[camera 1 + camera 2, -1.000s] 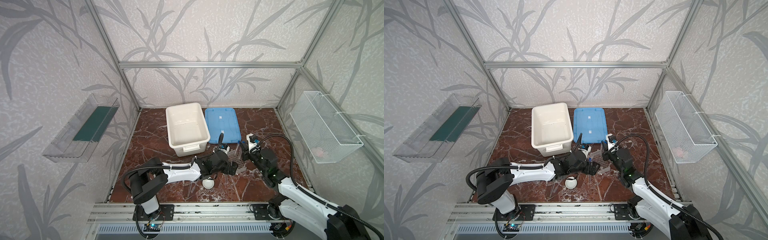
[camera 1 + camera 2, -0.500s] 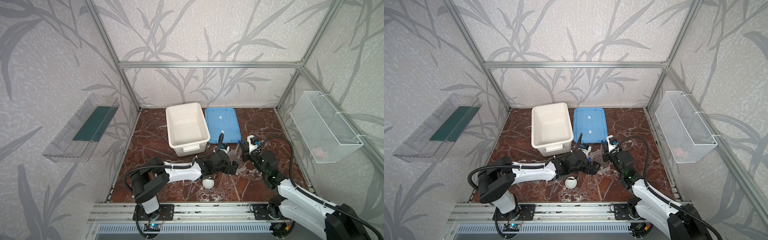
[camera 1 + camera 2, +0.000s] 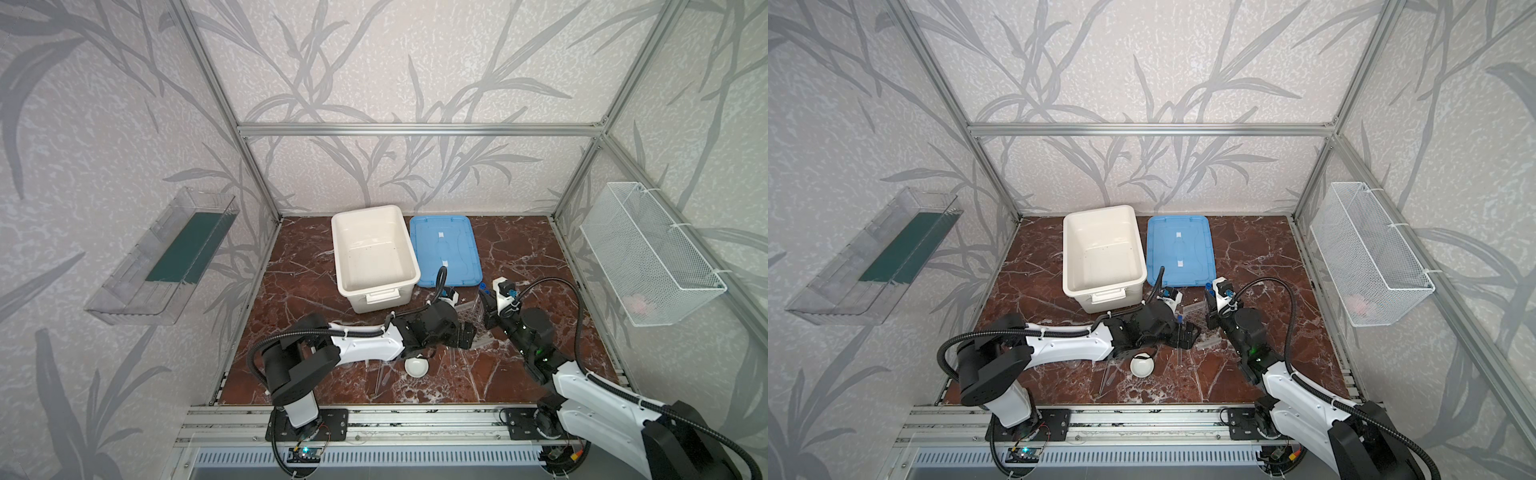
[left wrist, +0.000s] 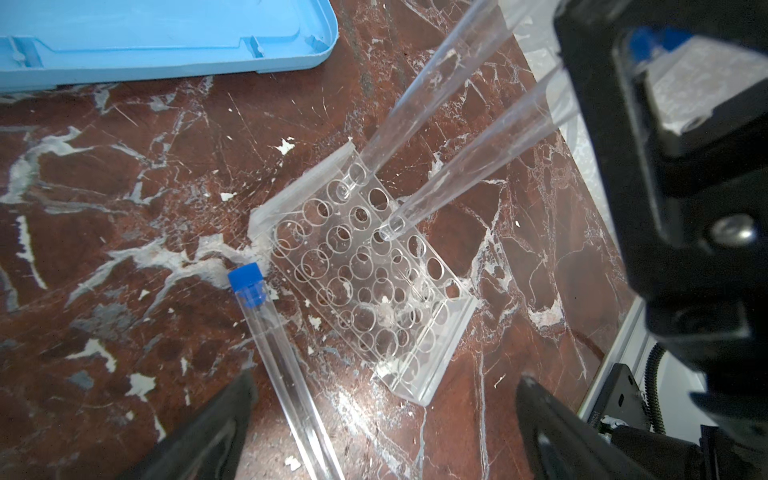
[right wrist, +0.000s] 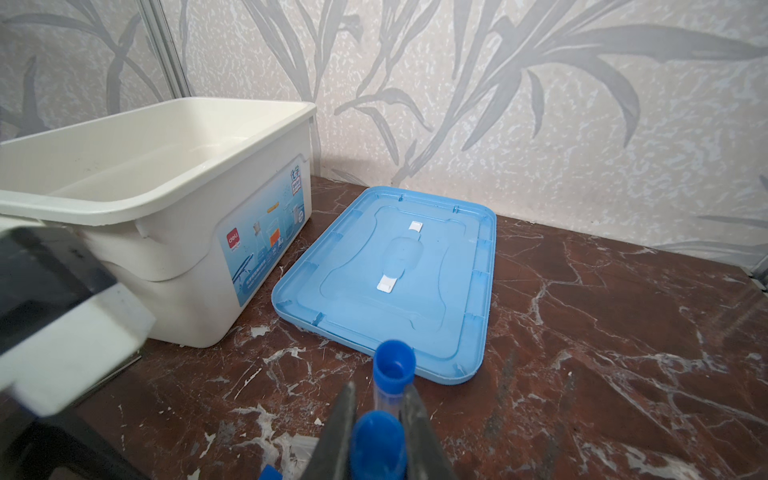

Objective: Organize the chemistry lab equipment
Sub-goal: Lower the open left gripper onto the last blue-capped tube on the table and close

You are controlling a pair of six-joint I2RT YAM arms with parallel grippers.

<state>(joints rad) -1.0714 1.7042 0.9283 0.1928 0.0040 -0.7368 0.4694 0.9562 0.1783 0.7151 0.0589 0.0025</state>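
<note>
Bearing a clear rack (image 4: pixel 365 274), red-brown marble tabletop (image 3: pixel 519 249), leaf-patterned walls (image 3: pixel 415 62), aluminium frame (image 3: pixel 415 129)

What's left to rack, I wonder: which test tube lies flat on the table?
The tube lying beside the rack; the other two tubes stand tilted in its holes.

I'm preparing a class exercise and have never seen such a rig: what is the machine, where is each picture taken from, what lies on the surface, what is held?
Two robot arms work at a marble table. Two pictures look down from overhead; two come from cameras on the arms' wrists. On it: a white tub, a blue lid beside it, a white dish, and a clear rack with two tubes tilted in its holes. A third tube lies beside the rack. The left claw hangs open above it, holding nothing. The right claw flanks one racked tube; whether it grips is unclear.
</note>
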